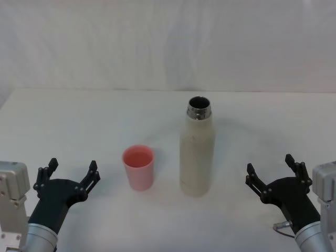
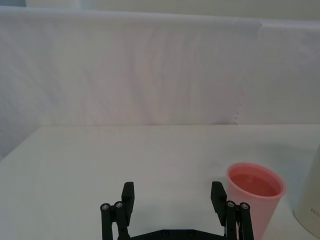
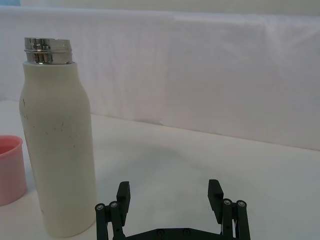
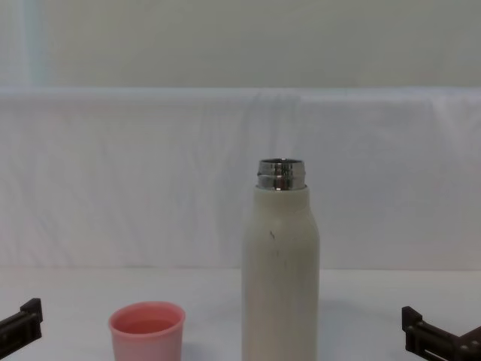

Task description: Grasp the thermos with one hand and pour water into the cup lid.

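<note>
In the head view, the thermos (image 1: 197,152) is standing upright near the middle of the white table (image 1: 79,121), its steel neck uncapped. The pink cup lid (image 1: 138,167) is sitting upright just beside it on the robot's left, apart from it. The left gripper (image 1: 71,173) is hovering low at the near left, fingers spread and holding nothing. The right gripper (image 1: 270,172) is hovering at the near right, likewise spread and empty, well apart from the thermos.

In the left wrist view, the left gripper (image 2: 172,197) is showing its two fingers parted, with the cup lid (image 2: 255,205) just past one fingertip and the thermos (image 2: 312,207) at the edge.

In the right wrist view, the right gripper (image 3: 170,196) is gaping open, the thermos (image 3: 57,145) standing beside it and the cup lid (image 3: 10,170) beyond.

In the chest view, the thermos (image 4: 280,278) is rising well above the cup lid (image 4: 147,331), which is showing a pink inside; whether it is holding water cannot be told.
</note>
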Controlling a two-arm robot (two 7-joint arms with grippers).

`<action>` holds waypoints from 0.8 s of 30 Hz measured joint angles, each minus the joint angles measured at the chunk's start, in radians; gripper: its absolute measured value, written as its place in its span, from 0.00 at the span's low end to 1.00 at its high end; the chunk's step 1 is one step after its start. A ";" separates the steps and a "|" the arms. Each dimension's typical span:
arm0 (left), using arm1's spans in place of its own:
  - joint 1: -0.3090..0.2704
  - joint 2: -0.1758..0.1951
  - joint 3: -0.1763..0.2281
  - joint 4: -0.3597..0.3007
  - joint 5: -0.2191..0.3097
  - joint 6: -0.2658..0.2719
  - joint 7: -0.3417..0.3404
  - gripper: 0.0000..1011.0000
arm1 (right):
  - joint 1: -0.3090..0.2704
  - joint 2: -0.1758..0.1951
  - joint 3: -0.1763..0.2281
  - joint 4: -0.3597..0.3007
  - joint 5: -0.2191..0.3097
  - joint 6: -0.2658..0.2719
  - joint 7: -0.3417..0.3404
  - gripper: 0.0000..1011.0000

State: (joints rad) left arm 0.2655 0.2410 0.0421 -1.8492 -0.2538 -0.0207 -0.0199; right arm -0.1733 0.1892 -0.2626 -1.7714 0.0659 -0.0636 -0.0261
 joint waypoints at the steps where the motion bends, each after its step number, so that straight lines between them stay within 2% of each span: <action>1: 0.000 0.000 0.000 0.000 0.000 0.000 0.000 0.99 | 0.000 0.000 0.000 0.000 0.000 0.000 0.000 0.99; 24: 0.000 0.000 0.000 0.000 0.000 0.000 0.000 0.99 | 0.000 0.000 0.000 0.000 0.000 0.000 0.000 0.99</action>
State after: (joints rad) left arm 0.2655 0.2410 0.0421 -1.8492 -0.2539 -0.0207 -0.0199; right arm -0.1732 0.1893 -0.2626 -1.7714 0.0659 -0.0637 -0.0262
